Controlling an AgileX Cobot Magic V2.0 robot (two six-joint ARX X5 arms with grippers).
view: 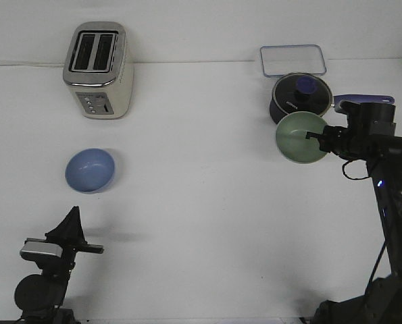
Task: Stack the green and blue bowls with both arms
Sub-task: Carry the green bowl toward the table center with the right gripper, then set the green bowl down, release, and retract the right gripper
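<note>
The periwinkle blue bowl sits upright on the white table at the left. The pale sage green bowl is at the right, tilted on its side with its opening facing the camera and held off the table. My right gripper is shut on the green bowl's right rim. My left gripper is low at the front left, below the blue bowl and apart from it. Its fingers meet at a point and hold nothing.
A dark navy saucepan with a lid stands just behind the green bowl. A clear rectangular container is behind the saucepan. A cream and steel toaster stands at the back left.
</note>
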